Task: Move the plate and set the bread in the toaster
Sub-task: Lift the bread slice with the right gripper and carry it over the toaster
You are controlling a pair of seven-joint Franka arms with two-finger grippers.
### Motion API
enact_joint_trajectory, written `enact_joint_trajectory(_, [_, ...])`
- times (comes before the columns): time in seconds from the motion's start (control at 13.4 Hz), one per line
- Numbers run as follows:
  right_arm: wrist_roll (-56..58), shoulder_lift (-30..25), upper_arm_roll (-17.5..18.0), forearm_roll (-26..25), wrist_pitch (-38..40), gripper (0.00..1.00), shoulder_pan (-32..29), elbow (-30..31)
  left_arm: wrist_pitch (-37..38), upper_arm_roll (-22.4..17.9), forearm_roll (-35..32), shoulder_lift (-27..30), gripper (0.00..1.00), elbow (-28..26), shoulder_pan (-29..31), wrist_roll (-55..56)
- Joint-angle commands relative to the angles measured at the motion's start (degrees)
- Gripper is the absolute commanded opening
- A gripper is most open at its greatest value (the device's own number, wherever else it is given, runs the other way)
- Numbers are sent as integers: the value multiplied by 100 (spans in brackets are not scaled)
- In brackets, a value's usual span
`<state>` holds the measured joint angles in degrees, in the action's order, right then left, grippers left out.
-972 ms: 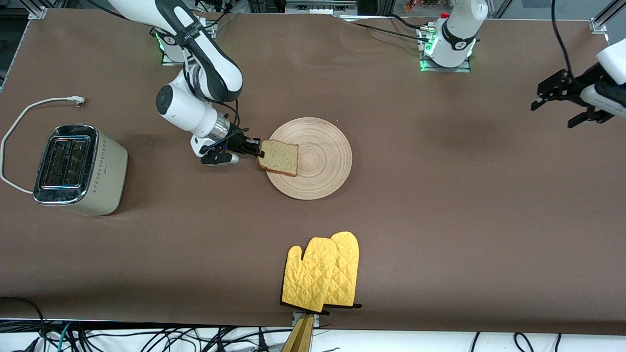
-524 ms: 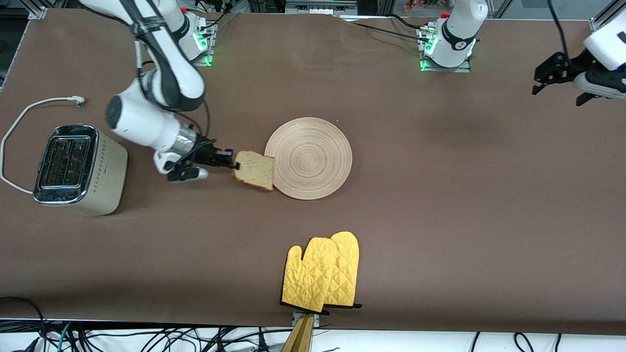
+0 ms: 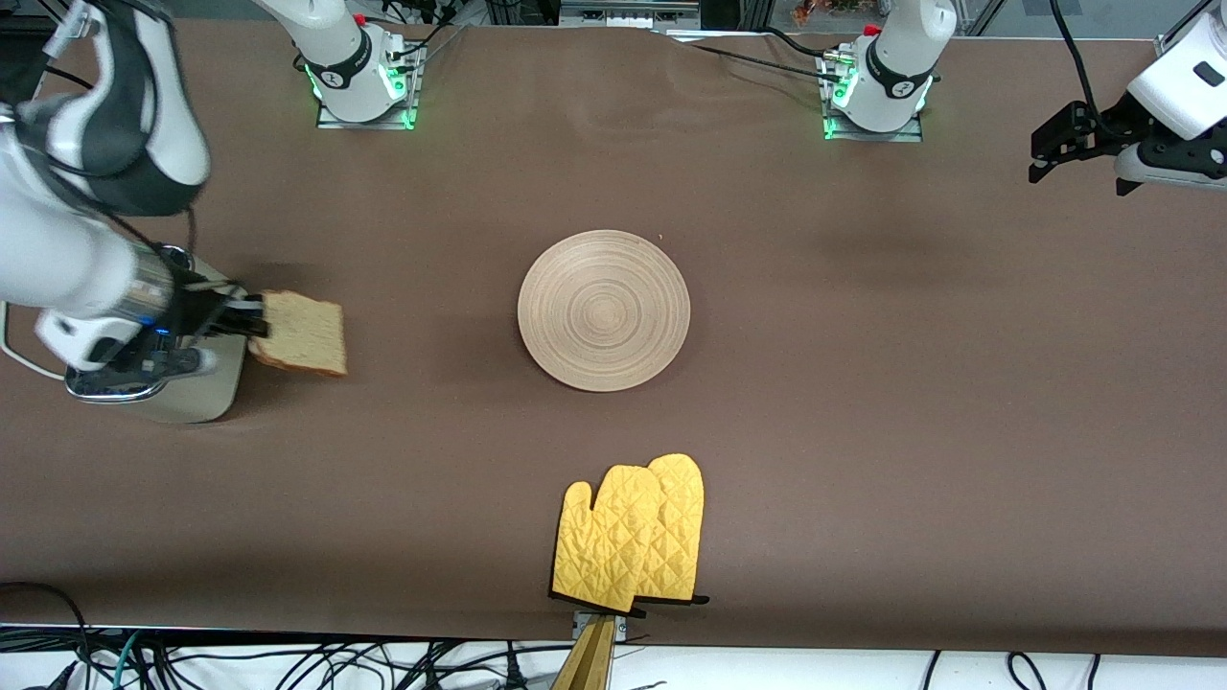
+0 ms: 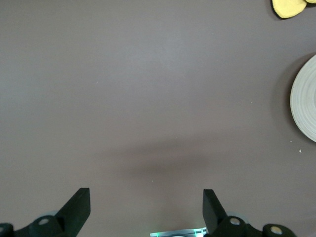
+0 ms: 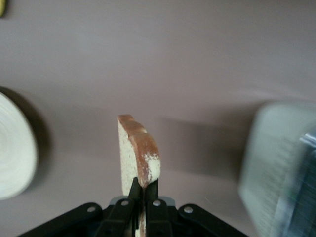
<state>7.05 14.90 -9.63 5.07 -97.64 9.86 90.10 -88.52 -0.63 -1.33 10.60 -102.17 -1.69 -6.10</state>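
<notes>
- Step in hand: I carry the bread (image 3: 299,333) to the toaster (image 3: 206,388); the right gripper (image 3: 251,319) is clamped on one edge of the slice, high above the table, still short of the toaster.
- Next: bring the slice over the toaster and line it up over a slot.
- Plate (image 3: 604,309) lies at table centre, at the toaster's 3 o'clock.
- Left gripper (image 3: 1074,144) waits, jaws spread, empty.
- Hidden: the right arm covers the slots.

We are seeing a light brown bread (image 3: 302,333) with a darker crust showing in the black right gripper (image 3: 251,319). The pale beige plate (image 3: 604,310) is showing concentric rings on the brown table (image 3: 863,402). 2 yellow quilted mitts (image 3: 631,532) are wearing black trim. The toaster (image 3: 196,393) is showing cream.
</notes>
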Motion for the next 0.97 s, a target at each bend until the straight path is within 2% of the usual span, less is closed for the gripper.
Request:
enact_joint_trajectory(0.0, [-11, -4, -634, -540, 588, 0, 33, -396, 142, 1, 210, -233, 100, 189, 413, 39])
enact_joint_trajectory(0.15, [41, 13, -1136, -866, 588, 0, 33, -362, 151, 1, 326, -225, 100, 154, 565, 39])
enact_joint_trajectory(0.3, [59, 75, -1409, -973, 588, 0, 33, -353, 151, 54, 326, -225, 100, 171, 556, 48])
enact_joint_trajectory(0.9, [182, 180, -1463, -1490, 562, 0, -292, -309, 168, 256, 309, -216, 100, 206, 503, 355])
